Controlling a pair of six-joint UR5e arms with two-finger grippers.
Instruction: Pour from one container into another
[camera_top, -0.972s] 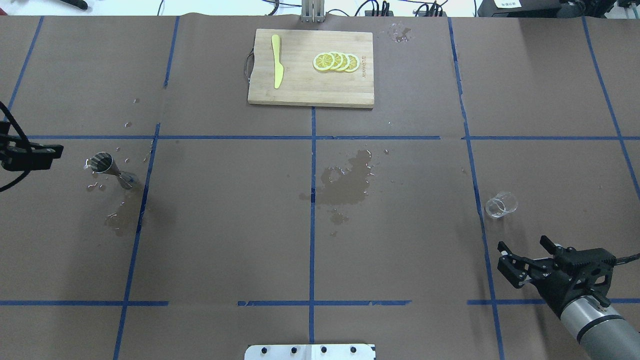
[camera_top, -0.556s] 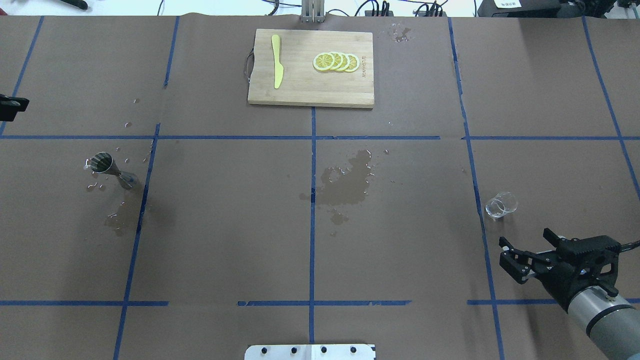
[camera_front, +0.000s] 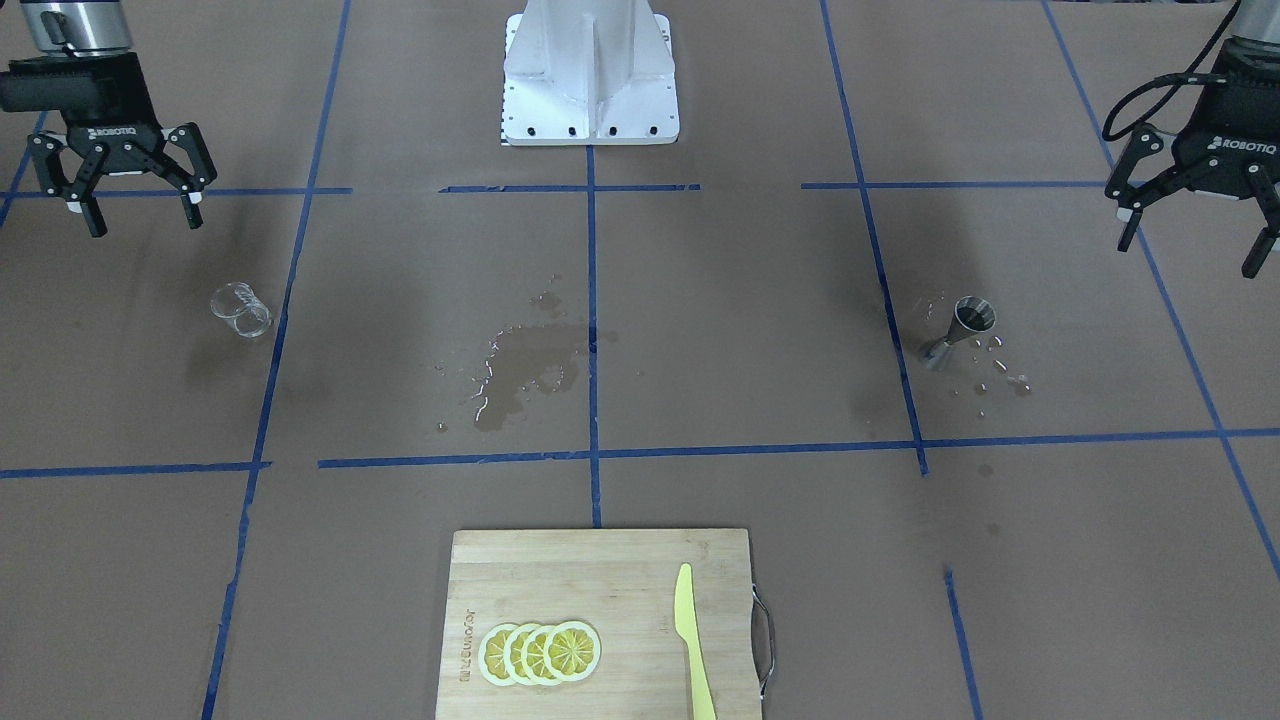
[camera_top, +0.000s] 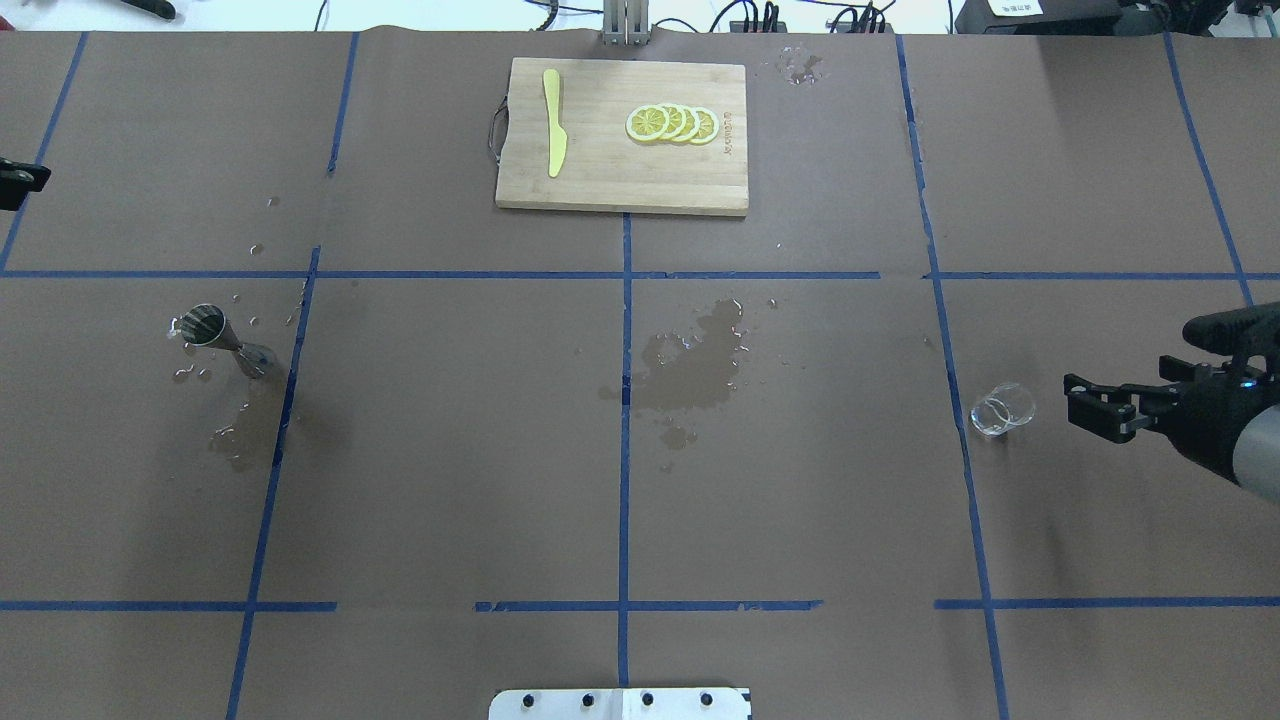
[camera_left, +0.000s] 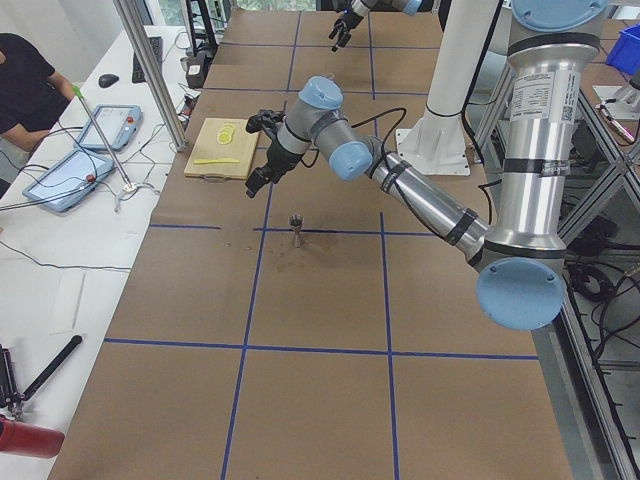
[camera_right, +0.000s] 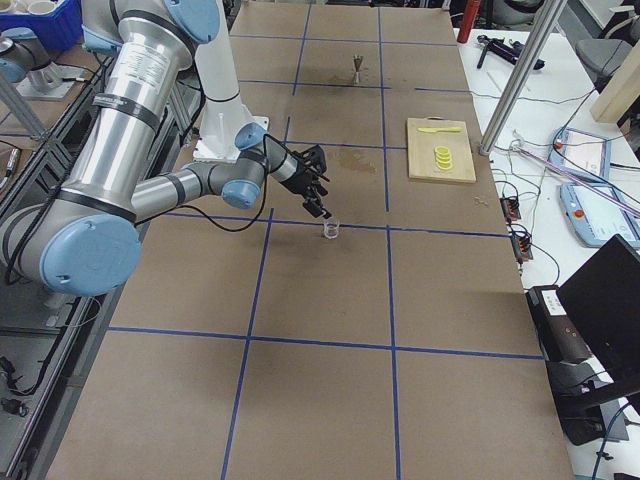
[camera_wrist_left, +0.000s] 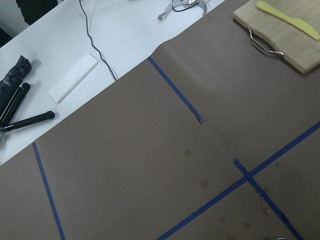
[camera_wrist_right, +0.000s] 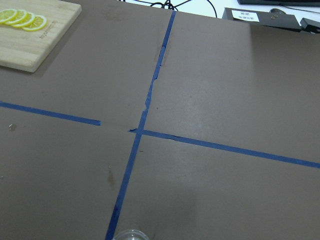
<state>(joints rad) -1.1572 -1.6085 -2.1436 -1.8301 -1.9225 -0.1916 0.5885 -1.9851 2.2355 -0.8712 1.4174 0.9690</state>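
Note:
A small steel jigger stands upright on the left part of the table, also seen in the front view. A clear glass cup stands on the right part; its rim shows at the bottom edge of the right wrist view. My right gripper hangs open and empty just to the right of the cup, apart from it. Out past the jigger near the table's left edge, my left gripper is also open with nothing in it; only its tip shows overhead.
A wooden cutting board at the far middle carries lemon slices and a yellow knife. A wet patch darkens the paper at the centre. Droplets lie around the jigger. The robot's base plate is at the near edge.
My right gripper has swung from the near right corner up to the cup's right side. The left gripper has drawn back toward the table's left edge, away from the jigger.

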